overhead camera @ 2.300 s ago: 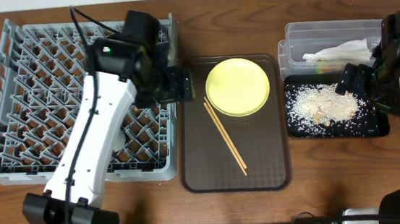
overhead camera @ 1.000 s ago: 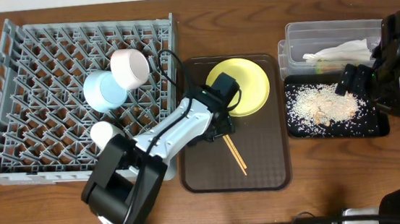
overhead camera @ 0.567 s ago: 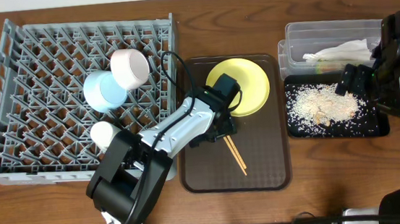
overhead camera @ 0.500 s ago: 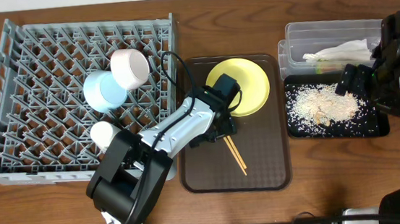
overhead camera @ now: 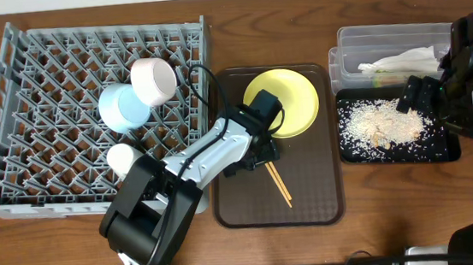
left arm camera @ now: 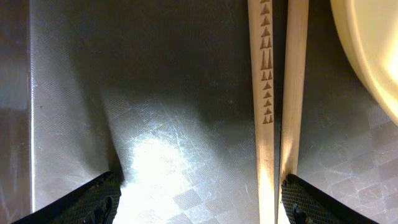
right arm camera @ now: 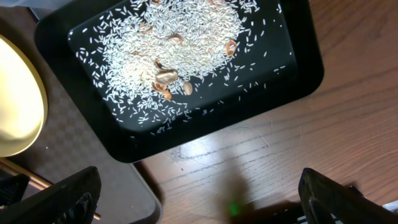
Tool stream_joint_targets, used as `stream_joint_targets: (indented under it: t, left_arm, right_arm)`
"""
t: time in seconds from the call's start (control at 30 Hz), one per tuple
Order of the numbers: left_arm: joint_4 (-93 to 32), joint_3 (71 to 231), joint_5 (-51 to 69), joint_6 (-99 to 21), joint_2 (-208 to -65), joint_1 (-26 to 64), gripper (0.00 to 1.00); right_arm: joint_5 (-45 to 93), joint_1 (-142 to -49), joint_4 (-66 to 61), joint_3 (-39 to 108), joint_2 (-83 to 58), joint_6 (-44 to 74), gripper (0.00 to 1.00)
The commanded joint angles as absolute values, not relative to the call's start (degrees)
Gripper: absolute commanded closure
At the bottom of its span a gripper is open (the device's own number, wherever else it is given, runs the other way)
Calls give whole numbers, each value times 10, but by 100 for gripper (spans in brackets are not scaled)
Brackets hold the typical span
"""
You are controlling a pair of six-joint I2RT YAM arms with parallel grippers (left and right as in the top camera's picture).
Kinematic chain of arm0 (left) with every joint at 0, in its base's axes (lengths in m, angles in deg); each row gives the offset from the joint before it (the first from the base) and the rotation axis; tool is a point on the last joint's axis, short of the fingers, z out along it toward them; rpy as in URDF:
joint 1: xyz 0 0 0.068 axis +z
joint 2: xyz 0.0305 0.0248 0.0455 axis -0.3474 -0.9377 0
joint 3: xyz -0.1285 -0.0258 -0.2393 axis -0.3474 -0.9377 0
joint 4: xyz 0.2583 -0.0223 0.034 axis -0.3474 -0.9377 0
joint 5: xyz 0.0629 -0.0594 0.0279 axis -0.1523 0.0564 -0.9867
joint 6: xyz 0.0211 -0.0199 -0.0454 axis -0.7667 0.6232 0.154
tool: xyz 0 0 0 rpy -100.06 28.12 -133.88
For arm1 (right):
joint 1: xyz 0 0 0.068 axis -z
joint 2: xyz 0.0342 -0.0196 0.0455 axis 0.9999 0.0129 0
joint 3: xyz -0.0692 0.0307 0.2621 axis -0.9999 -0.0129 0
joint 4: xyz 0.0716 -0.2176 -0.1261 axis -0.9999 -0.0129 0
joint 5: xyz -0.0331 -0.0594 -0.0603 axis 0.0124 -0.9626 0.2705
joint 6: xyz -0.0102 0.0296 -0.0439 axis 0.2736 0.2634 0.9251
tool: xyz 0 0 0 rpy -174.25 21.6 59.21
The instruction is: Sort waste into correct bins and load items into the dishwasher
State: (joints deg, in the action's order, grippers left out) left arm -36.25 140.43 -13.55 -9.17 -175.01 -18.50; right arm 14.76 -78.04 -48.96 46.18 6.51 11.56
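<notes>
Two chopsticks [left arm camera: 262, 124] lie between the jaws of the left gripper [left arm camera: 199, 208], and the coming grasp turns on that relation. I record the jaws as spread wide and holding nothing. The sticks rest side by side, touching or nearly so. They are not centred in the gap: in the wrist view they sit close to the right-hand fingertip and well apart from the other. Their long axis runs across the closing line at roughly a right angle. I judge that a plain closure would pinch both, with the far fingertip making most of the travel.

The sticks lie flat on the brown serving tray [overhead camera: 311, 196], slanting from its far-left part toward its near-right part. The yellow plate [overhead camera: 289, 98] is just beside their far ends, and I cannot tell whether its rim touches them.

The grey dish rack [overhead camera: 30, 125], their destination, stands toward the left edge of the worktop [overhead camera: 398, 217].

The right gripper [right arm camera: 202, 208] hangs by the right edge, over the right-hand part of the black tray [right arm camera: 298, 74], which holds the rice scraps [right arm camera: 180, 43]. Its jaws are likewise wide apart and empty. It is well apart from the sticks, so I judge the left arm to be the one placed for this pick.
</notes>
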Motion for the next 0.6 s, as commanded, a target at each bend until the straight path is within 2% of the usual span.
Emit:
stream_joint_targets:
  t: [0.0, 0.43, 0.57]
  left_arm:
    - [-374, 1379, -140, -88, -1766, -187, 14]
    - [-407, 1379, -134, -88, -1766, -187, 15]
    - [-407, 1379, -134, -88, -1766, -187, 37]
  right_arm:
    - [142, -776, -491, 472, 64, 123, 1]
    - [142, -776, -492, 472, 64, 123, 1]
    - [142, -776, -492, 472, 64, 123, 1]
